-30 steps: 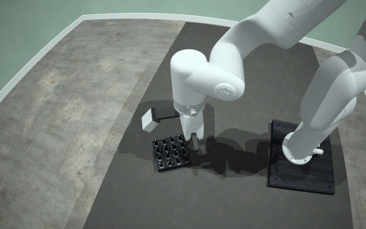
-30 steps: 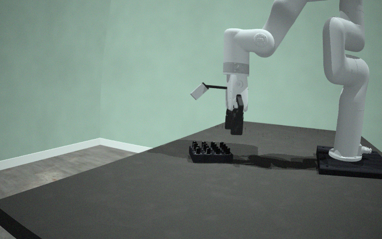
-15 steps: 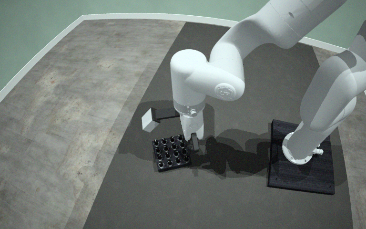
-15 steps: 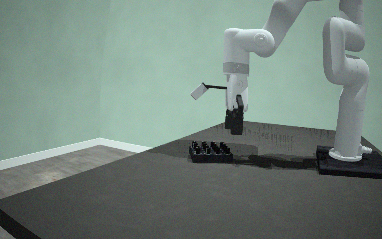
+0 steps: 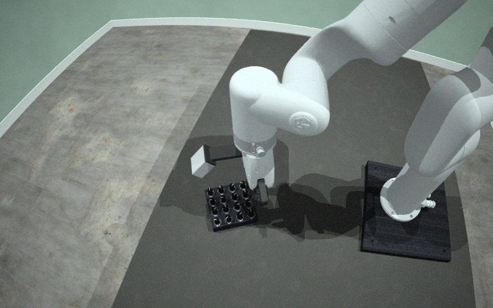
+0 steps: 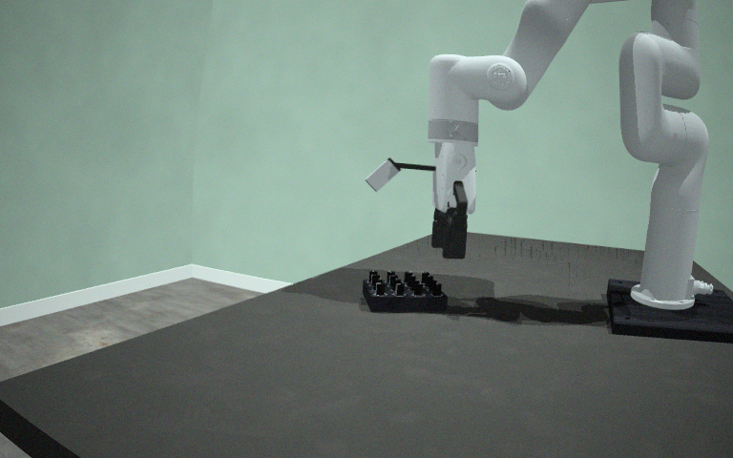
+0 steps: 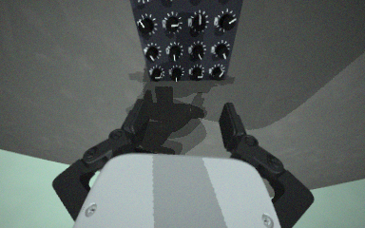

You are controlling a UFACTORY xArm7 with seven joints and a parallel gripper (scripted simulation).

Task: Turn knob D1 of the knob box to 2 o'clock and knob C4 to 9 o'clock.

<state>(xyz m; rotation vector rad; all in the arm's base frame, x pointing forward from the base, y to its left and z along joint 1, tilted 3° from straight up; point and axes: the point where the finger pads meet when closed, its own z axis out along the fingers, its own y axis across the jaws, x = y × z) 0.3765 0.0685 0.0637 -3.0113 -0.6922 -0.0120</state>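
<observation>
- The two black fingers of the gripper [image 6: 450,238] stand spread as wide as they go, pointing straight down, with nothing between them.
- The gripper hangs in the air well above the dark tabletop [image 6: 335,378], not over any knob: from above it sits just past one edge of the knob box [image 5: 230,205], near a corner.
- In the wrist view the knob box [image 7: 186,38] lies ahead of the fingers, beyond their tips, with only the shadowed tabletop directly below them.
- The box stands flat on its feet, carrying four rows of four black knobs with white pointer lines.
- I cannot read the printed names or find the socket, so which knobs are D1 and C4 is unclear.
- My guess: the arm must travel forward over the box, then descend.
</observation>
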